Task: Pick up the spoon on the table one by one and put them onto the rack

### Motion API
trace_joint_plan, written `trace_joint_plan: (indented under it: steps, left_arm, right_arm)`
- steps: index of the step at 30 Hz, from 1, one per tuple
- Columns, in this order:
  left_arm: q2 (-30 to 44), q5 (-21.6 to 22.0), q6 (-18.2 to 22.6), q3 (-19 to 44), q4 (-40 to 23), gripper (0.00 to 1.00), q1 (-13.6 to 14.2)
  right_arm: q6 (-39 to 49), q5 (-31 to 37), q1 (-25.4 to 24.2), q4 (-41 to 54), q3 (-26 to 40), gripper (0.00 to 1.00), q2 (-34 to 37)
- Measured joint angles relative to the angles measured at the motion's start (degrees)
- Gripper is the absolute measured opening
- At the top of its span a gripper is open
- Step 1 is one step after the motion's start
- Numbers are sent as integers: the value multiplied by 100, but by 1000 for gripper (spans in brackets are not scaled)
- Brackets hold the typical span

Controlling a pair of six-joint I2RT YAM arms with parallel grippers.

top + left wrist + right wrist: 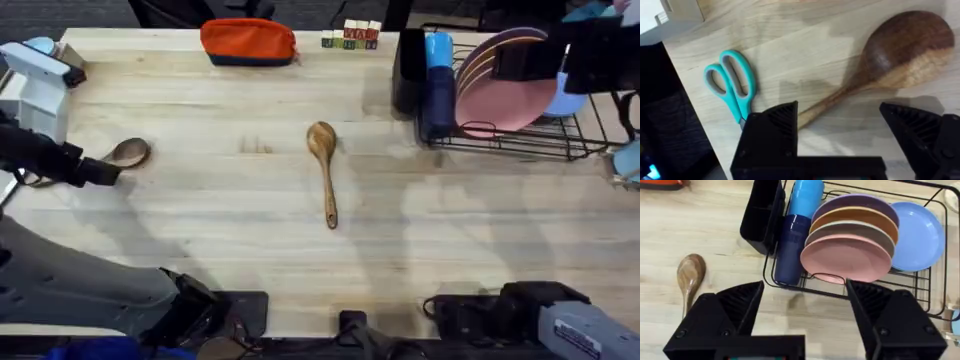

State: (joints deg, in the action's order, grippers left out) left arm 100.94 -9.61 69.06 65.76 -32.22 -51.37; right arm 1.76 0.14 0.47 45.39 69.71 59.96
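left wrist shows the left pincer (840,125) gaping, perhaps straddling a smooth oval-bowled wooden spoon (900,50).

We see two brown spoons (324,165) on the pale, grained counter (200,210). The black rack (920,297) holds pink, purple and blue plates (847,255); the scissors (730,87) are teal.

Orange pouch (248,42), letter blocks (350,37) at far edge; teal scissors (732,86).

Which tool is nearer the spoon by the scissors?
Left. The left tool is open right over that spoon's handle; the right tool is over by the rack.
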Motion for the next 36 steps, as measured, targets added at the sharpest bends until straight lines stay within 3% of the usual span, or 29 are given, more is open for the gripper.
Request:
trace_joint_plan:
  steps: [8, 29, 36]
  left_arm:
    - [180, -151, 0, 23, 297, 997, 0]
    - [577, -506, -6, 399, 1, 997, -111]
    - [621, -516, -299, 450, -84, 997, -137]
  right_arm:
    - [0, 0, 0, -7, 0, 993, 0]
    - [0, 0, 0, -11, 0, 993, 0]
    - [-2, 0, 0, -11, 0, 993, 0]
